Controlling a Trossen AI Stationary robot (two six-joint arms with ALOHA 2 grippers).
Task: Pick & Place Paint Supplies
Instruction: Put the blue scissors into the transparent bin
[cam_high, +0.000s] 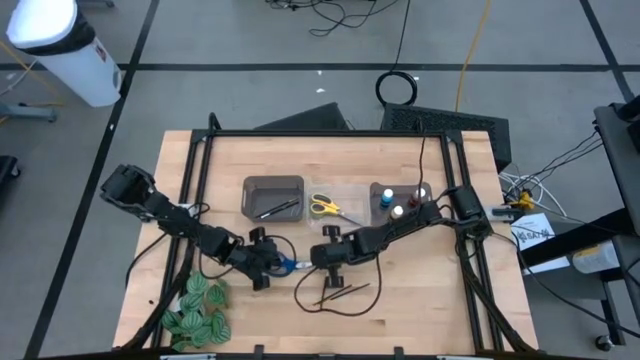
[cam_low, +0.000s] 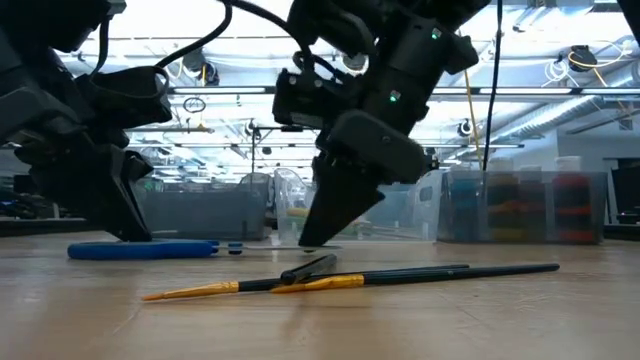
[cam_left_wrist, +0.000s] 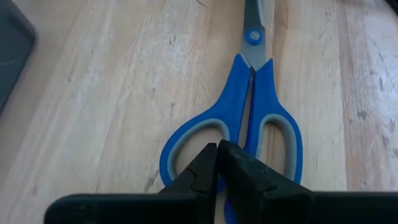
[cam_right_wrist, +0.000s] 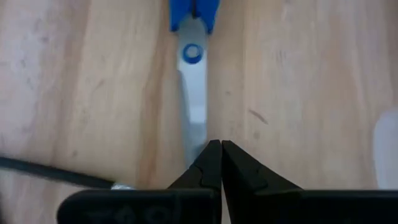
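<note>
Both arms are down low over the middle of the wooden bench (cam_high: 400, 300), nose to nose over the blue-handled scissors (cam_left_wrist: 239, 121). The left end effector (cam_left_wrist: 217, 163) sits right at the handle end, its two dark fingers pinched almost together over the inner edge of one blue-and-grey loop; whether it really grips the loop I cannot tell from here. The right end effector (cam_right_wrist: 215, 163) comes in from the other side, fingers fully closed, tips pressed at the steel blade near its point, well away from the blue pivot rivet, holding nothing. The scissors lie flat on the wood between the two, blades shut. Just in front of them, nearer the bench's front edge, two thin dark paintbrushes (cam_low: 360, 277) with gold ferrules lie side by side, close by the right arm's fingers but apart from them. Further back sits a grey bin (cam_high: 274, 197) with a dark brush-like piece inside, and beside it a clear bin (cam_high: 350, 190) with the yellow-handled scissors (cam_high: 323, 206) in it. To the right of those, small paint bottles (cam_high: 398, 205) stand together with white caps. At the front left corner lies a green striped leafy bunch (cam_high: 197, 310).
</note>
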